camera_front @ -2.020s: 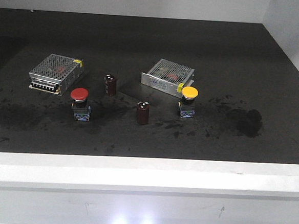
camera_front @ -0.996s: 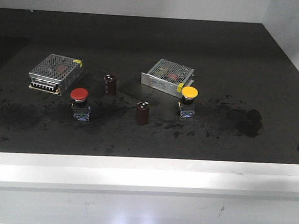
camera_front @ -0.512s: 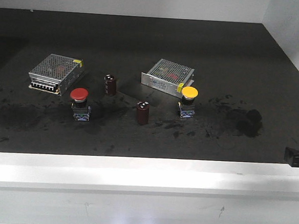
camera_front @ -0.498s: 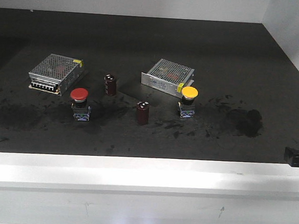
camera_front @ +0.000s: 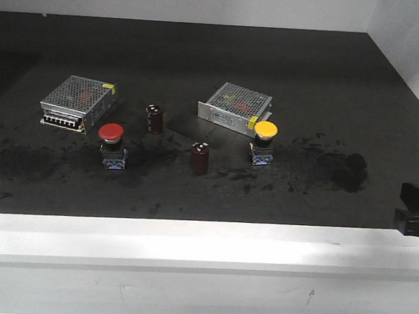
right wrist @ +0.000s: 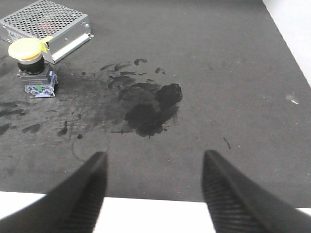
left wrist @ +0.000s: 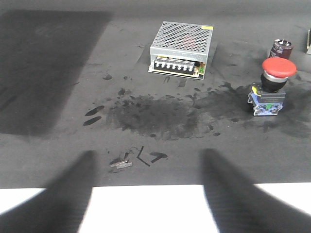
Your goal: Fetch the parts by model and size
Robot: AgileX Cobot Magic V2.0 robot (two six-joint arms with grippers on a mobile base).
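1. The right gripper (right wrist: 155,161) hovers well above the right end of the dark tabletop (camera_front: 274,54), near its white front ledge (camera_front: 189,245). The front camera catches only a black piece of it at the frame's right edge.
2. Its two black fingers (right wrist: 92,189) are spread wide with nothing between them. They point out over a black smudge (right wrist: 153,109) on the surface.
3. The left gripper (left wrist: 149,155) is posed the same way at the left end. Its fingers (left wrist: 73,194) are parted and empty above the ledge, and it is out of the front camera's sight.
4. The red-capped push-button switch (camera_front: 111,144) stands upright left of centre, ahead and to the right of the left gripper and well apart from it.
5. The yellow-capped push-button switch (camera_front: 264,141) stands upright right of centre, far to the upper left in the right wrist view.
6. Behind each switch lies a perforated metal box, one on the left (camera_front: 79,102) and one on the right (camera_front: 235,108). The yellow cap is just beside the right one.
7. Two dark red capacitors (camera_front: 154,119) (camera_front: 200,158) stand upright between the switches.
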